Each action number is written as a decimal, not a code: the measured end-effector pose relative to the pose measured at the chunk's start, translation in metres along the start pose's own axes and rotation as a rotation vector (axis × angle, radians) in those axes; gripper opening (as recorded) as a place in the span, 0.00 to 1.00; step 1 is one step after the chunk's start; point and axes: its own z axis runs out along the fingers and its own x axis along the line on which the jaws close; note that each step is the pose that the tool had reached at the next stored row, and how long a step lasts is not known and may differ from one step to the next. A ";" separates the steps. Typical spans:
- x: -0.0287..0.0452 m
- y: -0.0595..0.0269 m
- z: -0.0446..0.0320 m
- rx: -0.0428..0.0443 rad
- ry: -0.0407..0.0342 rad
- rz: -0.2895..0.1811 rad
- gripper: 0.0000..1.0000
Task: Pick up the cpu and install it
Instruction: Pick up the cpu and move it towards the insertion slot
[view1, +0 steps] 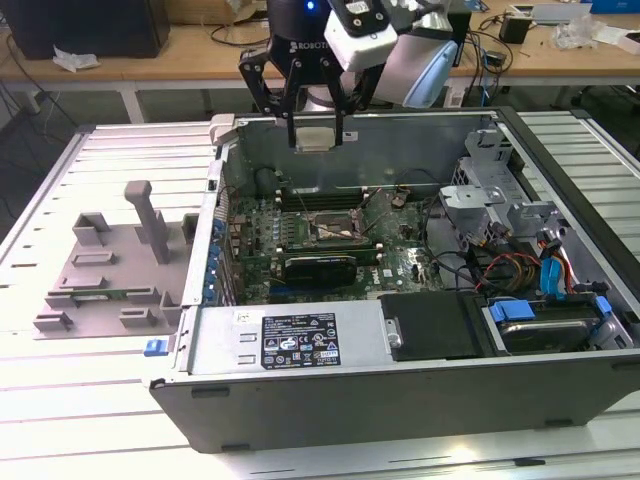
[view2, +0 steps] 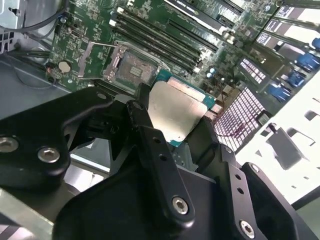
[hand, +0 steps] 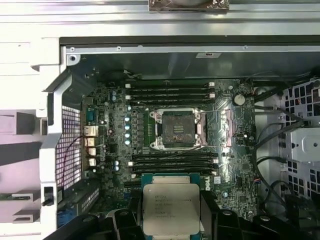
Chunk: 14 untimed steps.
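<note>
The cpu (view1: 315, 139), a flat square chip with a shiny silver top, hangs in the air above the open computer case (view1: 400, 395), over its motherboard. My gripper (view1: 316, 141) is shut on it, one black finger on each side edge. In both wrist views the chip (view2: 175, 112) (hand: 171, 207) sits between the fingers (view2: 145, 117). The motherboard socket (hand: 177, 129) lies open and bare below, with its metal frame lifted (view2: 132, 67). In the exterior view the socket (view1: 335, 230) is lower than the chip.
A grey plastic tray (view1: 110, 270) with upright blocks lies on the table at the exterior view's left. Inside the case are memory slots (hand: 170, 92), cables and a drive cage (view1: 490, 200) on the exterior view's right, and a power supply (view1: 300, 340) at the near wall.
</note>
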 end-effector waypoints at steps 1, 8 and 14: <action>-0.0012 0.0000 0.0024 0.0002 0.0003 0.000 0.55; -0.0027 0.0000 0.0134 0.0001 0.0002 0.000 0.55; -0.0078 0.0048 0.0312 0.0010 0.0005 0.000 0.55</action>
